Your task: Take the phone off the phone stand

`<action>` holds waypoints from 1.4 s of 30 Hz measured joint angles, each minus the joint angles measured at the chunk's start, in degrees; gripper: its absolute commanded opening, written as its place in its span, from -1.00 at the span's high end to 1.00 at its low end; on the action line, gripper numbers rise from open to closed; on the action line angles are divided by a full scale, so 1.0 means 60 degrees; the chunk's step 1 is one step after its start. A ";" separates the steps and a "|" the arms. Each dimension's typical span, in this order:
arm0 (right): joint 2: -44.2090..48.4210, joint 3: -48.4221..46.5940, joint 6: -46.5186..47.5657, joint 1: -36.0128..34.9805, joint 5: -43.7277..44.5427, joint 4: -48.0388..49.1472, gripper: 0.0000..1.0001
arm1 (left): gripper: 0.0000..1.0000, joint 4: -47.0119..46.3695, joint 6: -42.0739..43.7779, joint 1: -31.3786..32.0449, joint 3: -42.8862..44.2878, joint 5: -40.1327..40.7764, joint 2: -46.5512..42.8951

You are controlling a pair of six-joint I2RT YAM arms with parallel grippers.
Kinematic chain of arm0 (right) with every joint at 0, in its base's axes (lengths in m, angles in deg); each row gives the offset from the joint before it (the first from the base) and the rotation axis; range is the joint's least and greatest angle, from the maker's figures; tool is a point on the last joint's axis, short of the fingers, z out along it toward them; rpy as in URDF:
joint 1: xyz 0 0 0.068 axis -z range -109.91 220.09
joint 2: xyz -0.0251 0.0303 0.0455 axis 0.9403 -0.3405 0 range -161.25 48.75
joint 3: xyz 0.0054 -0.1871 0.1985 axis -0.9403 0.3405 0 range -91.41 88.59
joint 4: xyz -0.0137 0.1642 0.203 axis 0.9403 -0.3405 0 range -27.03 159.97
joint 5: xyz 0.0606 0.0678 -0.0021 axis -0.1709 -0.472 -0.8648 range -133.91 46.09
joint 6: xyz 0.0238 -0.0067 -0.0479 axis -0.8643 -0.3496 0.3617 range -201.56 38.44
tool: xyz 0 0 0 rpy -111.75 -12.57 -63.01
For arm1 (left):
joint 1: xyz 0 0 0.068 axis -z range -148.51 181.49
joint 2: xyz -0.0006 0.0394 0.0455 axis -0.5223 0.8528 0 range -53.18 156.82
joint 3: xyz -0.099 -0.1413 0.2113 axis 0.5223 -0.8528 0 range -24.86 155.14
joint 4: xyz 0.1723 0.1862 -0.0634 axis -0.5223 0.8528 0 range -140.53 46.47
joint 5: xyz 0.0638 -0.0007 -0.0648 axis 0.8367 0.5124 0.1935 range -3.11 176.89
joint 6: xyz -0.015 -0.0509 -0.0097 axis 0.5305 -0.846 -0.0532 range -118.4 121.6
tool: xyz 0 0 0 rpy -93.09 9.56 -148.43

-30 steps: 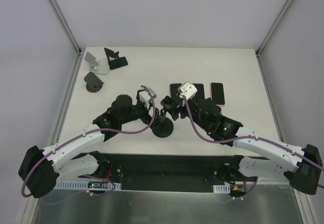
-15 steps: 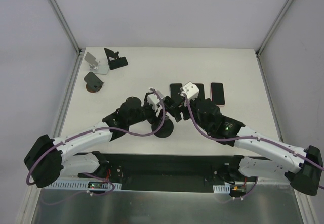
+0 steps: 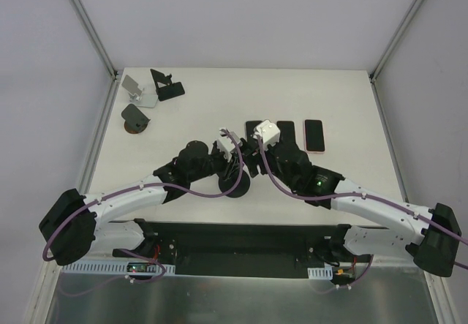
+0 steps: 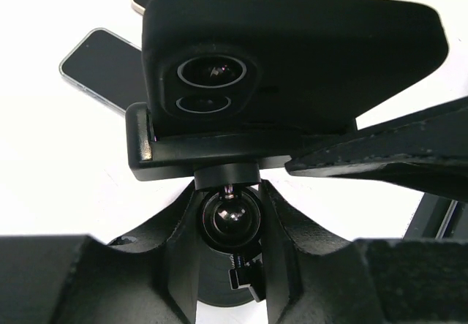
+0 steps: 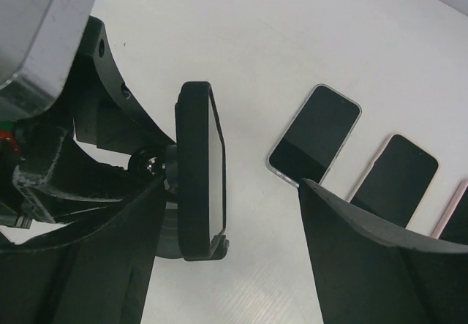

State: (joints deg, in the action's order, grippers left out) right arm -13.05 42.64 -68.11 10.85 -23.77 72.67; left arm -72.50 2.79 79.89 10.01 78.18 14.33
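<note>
The phone (image 4: pixel 292 53) in a black case stands upright in the black phone stand (image 4: pixel 219 152), its two lenses toward the left wrist camera. My left gripper (image 4: pixel 229 196) is shut on the stand's ball joint (image 4: pixel 230 220), one finger pressed on each side below the cradle. My right gripper (image 5: pixel 227 200) stands open around the phone (image 5: pixel 197 170), seen edge-on. Its left finger (image 5: pixel 110 258) sits behind the phone's back and its right finger (image 5: pixel 365 243) is well off the screen side. In the top view both grippers meet over the stand's round base (image 3: pixel 235 186), and the phone is hidden.
Three phones lie flat just beyond the stand (image 3: pixel 254 127), (image 3: pixel 286 130), (image 3: pixel 314 135). Three more stands sit at the back left: (image 3: pixel 139 90), (image 3: pixel 167 85), (image 3: pixel 135 117). The black base strip (image 3: pixel 241 240) runs along the near table edge.
My left gripper has moved right to the stand and closed on its ball joint. My right gripper has moved a little down, closer around the phone, staying open.
</note>
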 measured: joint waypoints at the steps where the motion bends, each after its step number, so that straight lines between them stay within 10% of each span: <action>1: -0.0047 0.0000 0.0000 0.0000 0.0004 0.0058 -0.50 | 1.00 -0.0004 -0.0011 0.0000 -0.0004 0.0000 0.0000; 33: -0.1096 -0.0018 0.0364 0.0718 -0.1366 0.1734 0.19 | 1.00 -0.0219 -0.0102 0.0007 -0.0178 0.0270 -0.0098; 42: -0.1082 -0.0018 0.0331 0.0714 -0.1894 0.1657 0.98 | 1.00 -0.0011 -0.0729 0.0211 -0.0175 0.1158 -0.0182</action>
State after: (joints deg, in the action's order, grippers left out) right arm -19.54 42.53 -66.12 15.14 -35.14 82.62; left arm -72.57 -1.58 81.16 8.96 85.13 13.23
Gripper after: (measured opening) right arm 0.143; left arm 0.298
